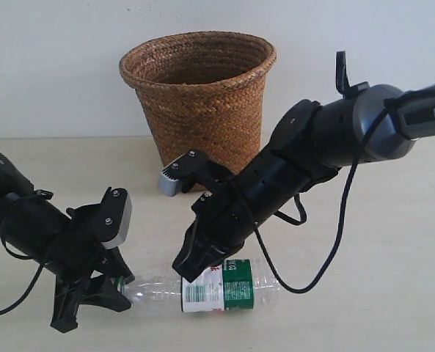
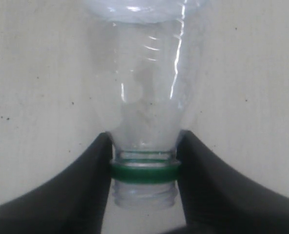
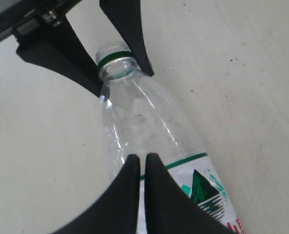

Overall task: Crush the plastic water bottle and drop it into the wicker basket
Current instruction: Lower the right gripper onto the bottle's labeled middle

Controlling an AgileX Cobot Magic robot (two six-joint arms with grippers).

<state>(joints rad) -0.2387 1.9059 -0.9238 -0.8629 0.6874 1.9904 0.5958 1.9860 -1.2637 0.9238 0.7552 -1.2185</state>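
Here the plastic water bottle (image 1: 217, 290) lies on its side on the surface (image 1: 378, 308), at six o'clock from the wicker basket (image 1: 202, 110), and its body looks uncrushed. The left hand (image 1: 118, 281) is clamped on the neck at the bottle's nine o'clock end, while the right hand (image 1: 195, 270), fingers all but together and gripping nothing, rests its tips on the wall by the label. The likely trouble is that those narrow tips skid off the round plastic, so the bottle rolls or twists out of the neck grip instead of collapsing.
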